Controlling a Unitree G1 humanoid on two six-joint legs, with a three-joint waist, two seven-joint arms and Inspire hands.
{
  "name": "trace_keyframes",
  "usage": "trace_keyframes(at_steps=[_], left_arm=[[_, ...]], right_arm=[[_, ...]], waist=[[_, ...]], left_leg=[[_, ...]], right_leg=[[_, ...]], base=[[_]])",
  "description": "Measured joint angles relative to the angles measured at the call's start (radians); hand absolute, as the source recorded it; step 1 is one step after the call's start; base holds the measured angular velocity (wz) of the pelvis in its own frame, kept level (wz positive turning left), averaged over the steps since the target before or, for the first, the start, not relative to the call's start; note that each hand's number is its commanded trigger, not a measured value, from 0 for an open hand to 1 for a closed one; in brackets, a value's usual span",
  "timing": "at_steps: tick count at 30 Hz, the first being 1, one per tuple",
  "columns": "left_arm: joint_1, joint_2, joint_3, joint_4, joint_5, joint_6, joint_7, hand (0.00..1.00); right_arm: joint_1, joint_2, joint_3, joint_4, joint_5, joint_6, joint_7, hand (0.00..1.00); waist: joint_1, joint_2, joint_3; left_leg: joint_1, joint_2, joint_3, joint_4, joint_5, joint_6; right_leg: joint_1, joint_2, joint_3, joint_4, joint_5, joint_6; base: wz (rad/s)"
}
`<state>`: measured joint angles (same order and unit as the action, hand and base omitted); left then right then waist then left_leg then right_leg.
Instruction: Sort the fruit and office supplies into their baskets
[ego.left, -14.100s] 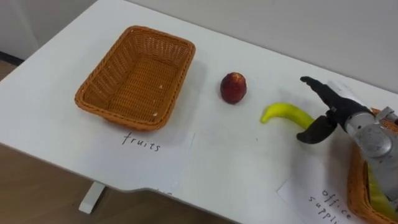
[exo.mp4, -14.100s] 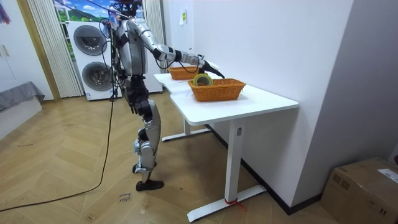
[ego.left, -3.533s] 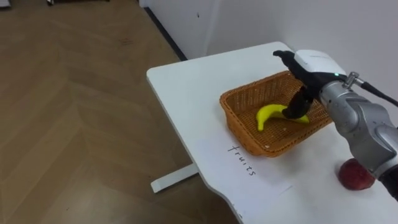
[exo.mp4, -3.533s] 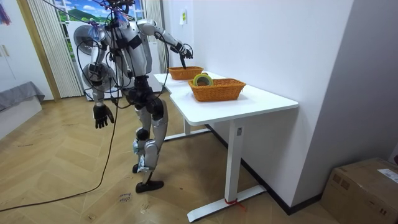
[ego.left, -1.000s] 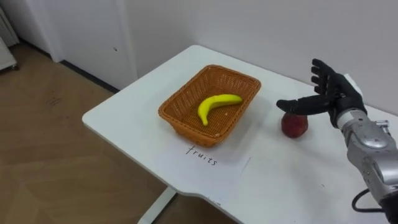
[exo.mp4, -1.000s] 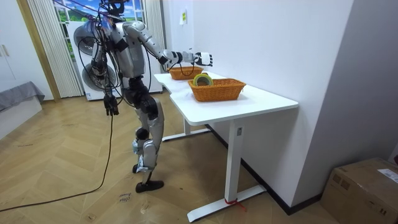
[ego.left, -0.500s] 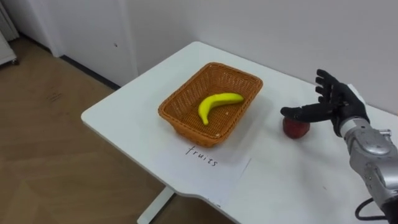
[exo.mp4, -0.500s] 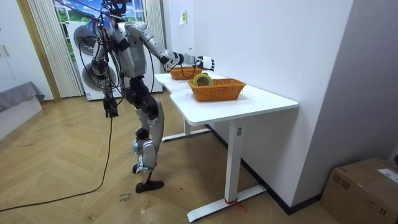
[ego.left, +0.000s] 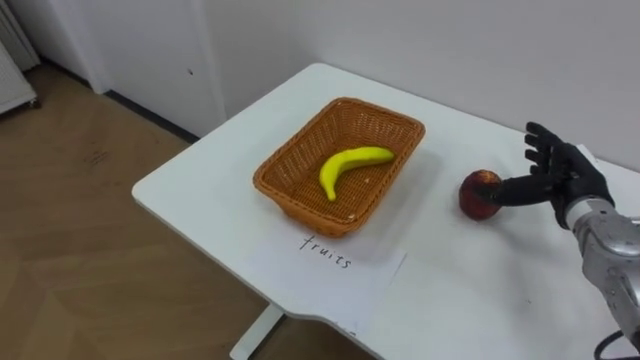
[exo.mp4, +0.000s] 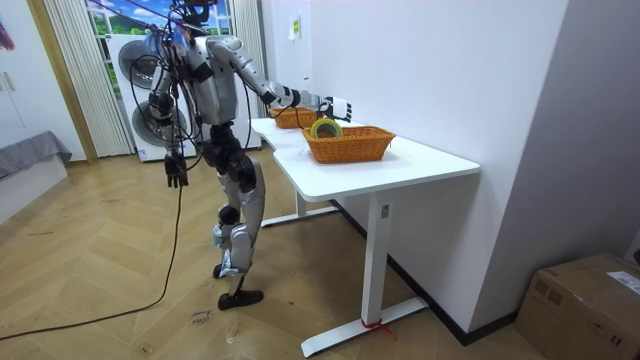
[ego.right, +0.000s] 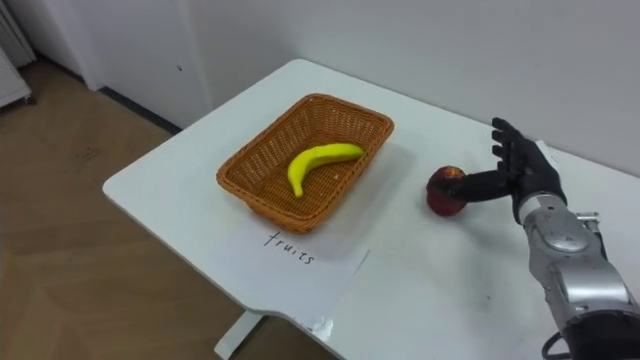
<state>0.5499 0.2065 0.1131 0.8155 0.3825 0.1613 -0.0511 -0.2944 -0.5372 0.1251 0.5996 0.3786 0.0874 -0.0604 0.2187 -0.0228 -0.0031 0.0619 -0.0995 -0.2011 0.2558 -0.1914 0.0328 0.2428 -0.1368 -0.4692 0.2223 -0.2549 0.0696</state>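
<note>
A yellow banana (ego.left: 348, 167) lies in the wicker fruit basket (ego.left: 290, 160) on the white table (ego.left: 220, 170). A red apple (ego.left: 478, 193) sits on the table to the basket's right. My right hand (ego.left: 560, 172) is open just right of the apple, its thumb reaching onto the fruit's top and its fingers spread upward. In the right eye view the same hand (ego.right: 520, 165) touches the apple (ego.right: 444, 191) with its thumb. My left hand (exo.mp4: 176, 169) hangs at my side in the room view, its fingers loosely bent with nothing in them.
A paper sheet (ego.left: 325, 258) with a handwritten label lies in front of the fruit basket. A second wicker basket (exo.mp4: 349, 143) holding a roll of tape (exo.mp4: 324, 128) stands further along the table. Washing machines (exo.mp4: 143, 105) stand behind me.
My right hand has shifted beside the apple, its thumb now lying on the fruit. The banana has moved from the table into the basket.
</note>
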Motion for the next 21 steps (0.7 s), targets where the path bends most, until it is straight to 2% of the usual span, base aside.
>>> trace_keyframes(at_steps=[4, 9, 14, 20, 21], left_arm=[[0.000, 0.000, -0.003, 0.000, 0.000, -0.003, 0.002, 0.00], [-0.008, 0.010, -0.040, -0.001, -0.069, -0.022, 0.002, 0.00], [-0.022, 0.010, -0.041, -0.010, -0.076, -0.037, 0.002, 0.00], [-0.035, 0.011, -0.043, -0.010, -0.096, -0.039, 0.001, 0.00], [-0.036, 0.011, -0.043, -0.010, -0.097, -0.040, 0.001, 0.00]], right_arm=[[-0.001, -0.025, -0.001, 0.006, 0.003, -0.003, 0.020, 0.00], [-0.035, -0.029, -0.001, 0.085, 0.000, -0.013, 0.031, 0.00], [-0.072, -0.031, -0.001, 0.167, 0.000, -0.025, 0.046, 0.00], [-0.077, -0.032, 0.002, 0.181, 0.000, -0.025, 0.072, 0.00], [-0.077, -0.032, 0.002, 0.181, 0.000, -0.027, 0.075, 0.00]], waist=[[-0.007, -0.002, -0.0013], [-0.021, 0.000, 0.0005], [-0.022, -0.001, 0.0019], [-0.010, -0.005, 0.0107], [-0.010, -0.008, 0.0143]], left_leg=[[-0.023, 0.001, 0.004, 0.014, 0.000, 0.001], [-0.069, 0.003, 0.004, 0.040, 0.002, 0.000], [-0.118, 0.003, 0.012, 0.053, 0.011, -0.003], [-0.127, 0.008, 0.036, 0.048, 0.016, -0.003], [-0.129, 0.013, 0.038, 0.050, 0.016, -0.003]], right_leg=[[-0.020, 0.000, 0.003, 0.008, 0.000, 0.000], [-0.070, -0.005, 0.001, 0.038, -0.003, -0.005], [-0.127, -0.008, 0.010, 0.060, -0.008, -0.014], [-0.160, -0.013, 0.037, 0.080, -0.010, -0.016], [-0.161, -0.015, 0.039, 0.086, -0.012, -0.017]], base=[[-0.02], [0.01], [-0.03], [-0.10], [-0.05]])
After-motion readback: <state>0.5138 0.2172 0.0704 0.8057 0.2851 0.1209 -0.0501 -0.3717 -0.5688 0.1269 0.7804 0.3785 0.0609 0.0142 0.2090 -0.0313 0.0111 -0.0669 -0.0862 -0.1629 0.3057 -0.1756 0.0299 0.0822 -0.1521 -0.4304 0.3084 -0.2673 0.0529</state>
